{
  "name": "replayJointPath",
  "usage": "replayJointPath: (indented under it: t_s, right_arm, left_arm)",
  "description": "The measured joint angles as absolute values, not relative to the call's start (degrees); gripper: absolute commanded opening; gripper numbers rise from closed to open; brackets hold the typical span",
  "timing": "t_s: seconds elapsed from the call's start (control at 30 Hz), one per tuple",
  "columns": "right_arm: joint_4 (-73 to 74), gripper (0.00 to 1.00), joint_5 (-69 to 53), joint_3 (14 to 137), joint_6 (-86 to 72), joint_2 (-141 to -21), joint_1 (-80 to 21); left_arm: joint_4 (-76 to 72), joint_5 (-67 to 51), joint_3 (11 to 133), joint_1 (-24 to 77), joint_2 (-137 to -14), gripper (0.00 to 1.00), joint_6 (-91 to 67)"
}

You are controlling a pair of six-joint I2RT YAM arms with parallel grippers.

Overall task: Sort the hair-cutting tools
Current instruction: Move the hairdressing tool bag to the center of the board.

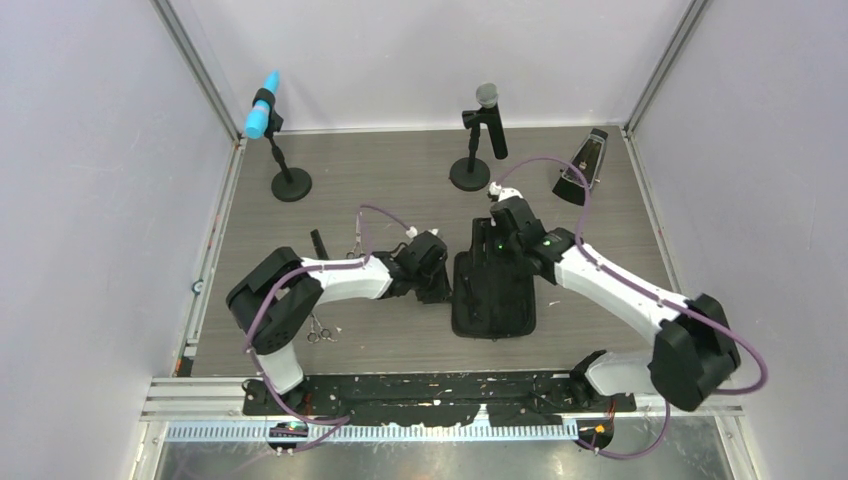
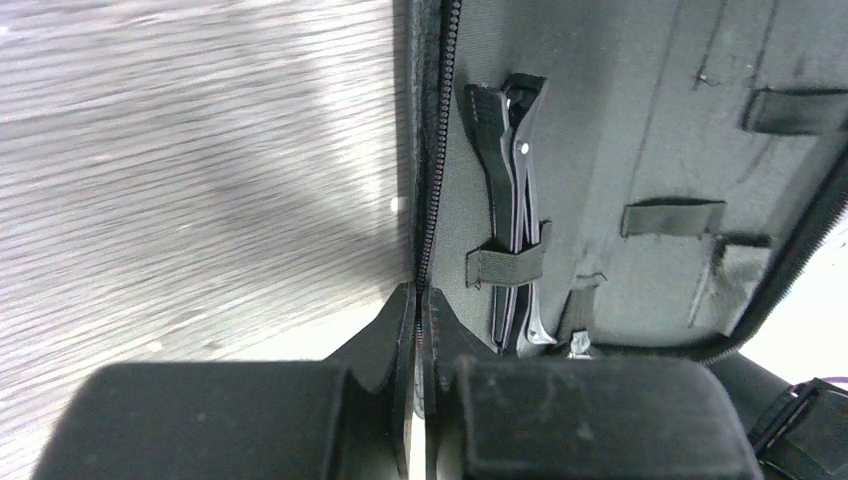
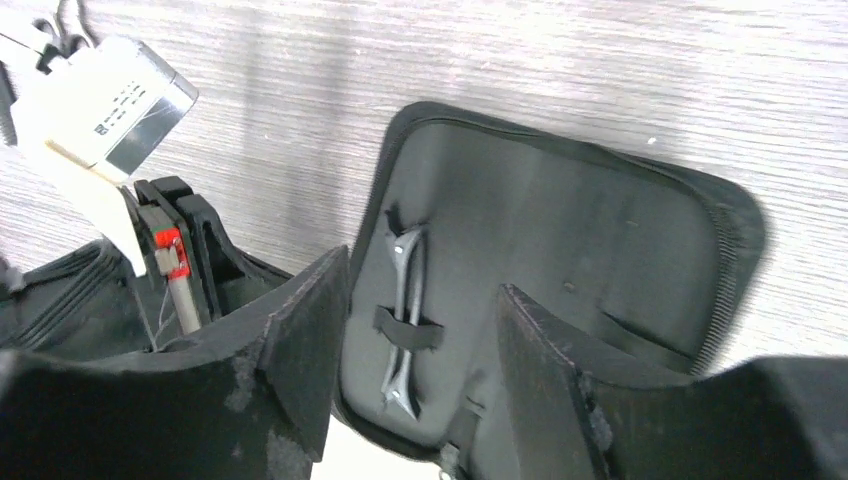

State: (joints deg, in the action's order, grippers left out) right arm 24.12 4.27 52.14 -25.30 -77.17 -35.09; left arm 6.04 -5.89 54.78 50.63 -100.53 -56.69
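Scissors point(image 1: 320, 331) x2, 2nd pair point(image 1: 354, 243). Comb point(image 1: 318, 243) x1. zip case point(image 1: 495, 308) x1. Hair clips point(image 2: 512, 200) approx 2, stacked, hard to separate. Mics point(image 1: 265, 105) x2, 2nd mic point(image 1: 487, 97). Metronome point(image 1: 583, 165) x1.

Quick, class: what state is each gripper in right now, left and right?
Left gripper: closed, apparently pinching the case at its zip edge.
Right gripper: open, holding nothing.

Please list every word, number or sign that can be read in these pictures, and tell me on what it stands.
No text can be read.
Small dark print on the white and silver box, right wrist view: too blurred to read.
Black zip case and table: no text visible.
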Motion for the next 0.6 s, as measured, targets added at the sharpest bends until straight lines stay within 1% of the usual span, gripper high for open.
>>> replayJointPath:
  t_s: [0.13,0.27,0.3,0.37,0.4,0.47,0.5,0.6]
  right_arm:
    - [25.8,0.68,6.7,52.1,-25.1,-71.5,-34.3]
    - [26.2,0.7,7.9,50.7,-24.8,-68.8,-33.7]
    - [26.3,0.71,8.1,50.0,-24.8,-68.3,-33.6]
    - [26.5,0.73,8.2,48.5,-24.6,-67.3,-33.6]
    - [26.6,0.74,8.2,47.8,-24.6,-66.8,-33.6]
    - [27.0,0.76,8.3,46.5,-24.4,-65.5,-33.6]
    - [27.1,0.77,8.3,46.0,-24.3,-64.7,-33.6]
    - [27.0,0.8,8.6,45.3,-24.3,-62.6,-33.6]
  left_arm:
    - [5.8,-4.9,51.0,48.8,-98.0,0.0,-56.6]
    - [6.3,-3.7,48.4,46.9,-94.5,0.0,-55.2]
    - [6.5,-3.5,48.0,46.4,-93.8,0.01,-54.8]
    - [8.1,-2.9,47.4,45.4,-92.0,0.07,-53.2]
    - [9.1,-2.5,47.4,45.0,-91.1,0.1,-52.1]
    - [10.6,-1.3,47.4,44.4,-89.4,0.22,-50.3]
    - [11.7,-0.4,47.4,44.2,-88.2,0.29,-49.1]
    - [14.2,1.9,47.4,43.9,-85.1,0.56,-46.8]
